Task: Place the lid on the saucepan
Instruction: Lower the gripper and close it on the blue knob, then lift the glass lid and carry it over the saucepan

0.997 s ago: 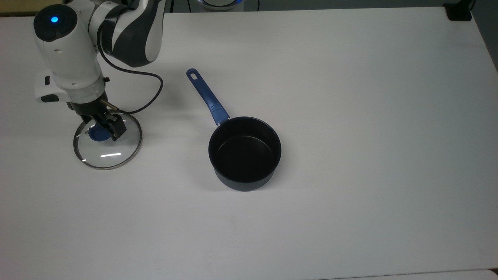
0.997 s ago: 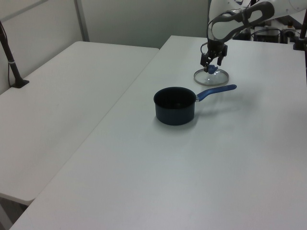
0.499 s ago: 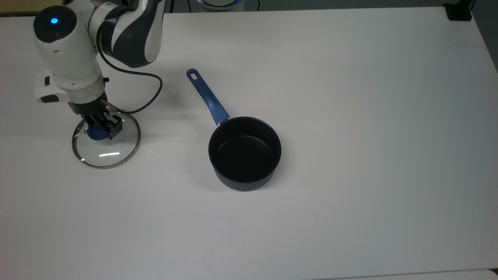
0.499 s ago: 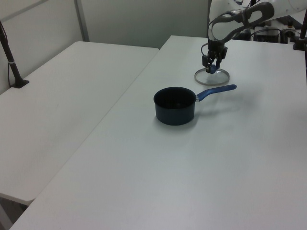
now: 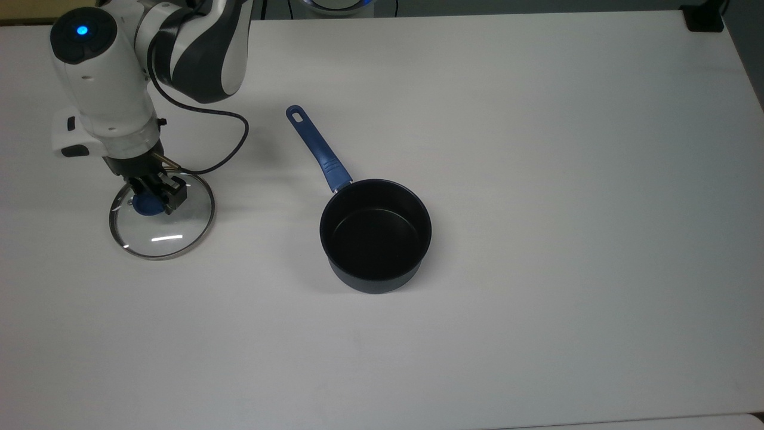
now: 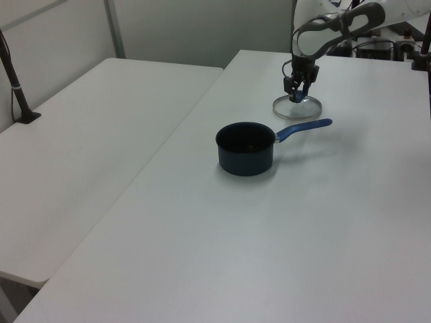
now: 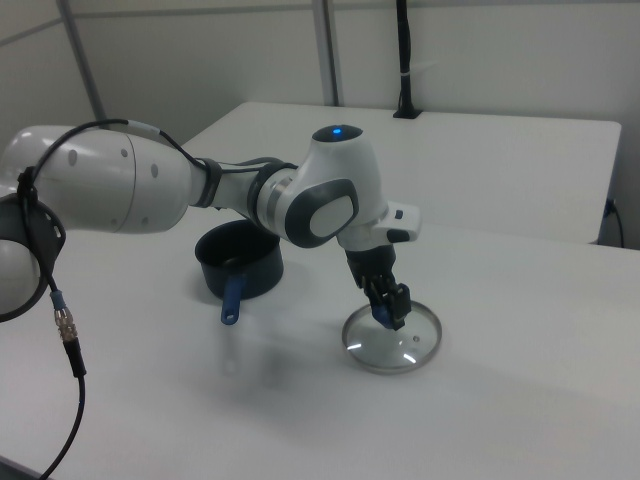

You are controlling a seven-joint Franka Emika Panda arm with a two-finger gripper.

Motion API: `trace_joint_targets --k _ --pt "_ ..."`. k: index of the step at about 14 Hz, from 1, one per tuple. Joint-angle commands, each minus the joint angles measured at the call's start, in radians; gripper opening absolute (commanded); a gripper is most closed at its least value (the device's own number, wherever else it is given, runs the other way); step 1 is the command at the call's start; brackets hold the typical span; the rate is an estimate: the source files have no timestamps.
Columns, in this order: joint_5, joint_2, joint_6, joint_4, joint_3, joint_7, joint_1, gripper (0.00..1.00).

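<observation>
- Here, the white table (image 5: pixel 537 179) spreads across nearly all of the top view, and a second white table (image 6: pixel 87 134) stands beside it at the left view's left.
- The white-and-black arm (image 5: pixel 179 48) reaches in from the upper left of the top view, a black cable (image 5: pixel 236 140) looping off it.
- The saucepan (image 5: pixel 375 236) sits upright just left of the top view's centre, inside empty, blue handle (image 5: pixel 318 149) pointing to the upper left.
- The lid (image 5: pixel 161 224) lies flat on the table at the top view's left, well apart from the saucepan.
- The gripper (image 5: pixel 150 194) is closed around the lid's blue knob (image 5: pixel 146 206).
</observation>
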Motion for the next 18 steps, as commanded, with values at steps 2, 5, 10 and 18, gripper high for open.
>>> trace_joint_targets --k 2,5,10,18 --pt "0.005 -0.121 -0.128 0.013 -0.016 -0.049 0.008 0.44" --pt "0.002 -0.179 -0.214 0.031 -0.020 -0.065 0.007 0.44" --pt "0.002 -0.210 -0.280 0.067 -0.065 -0.056 0.042 0.44" --pt "-0.012 -0.175 -0.326 0.123 -0.134 0.131 0.356 0.44"
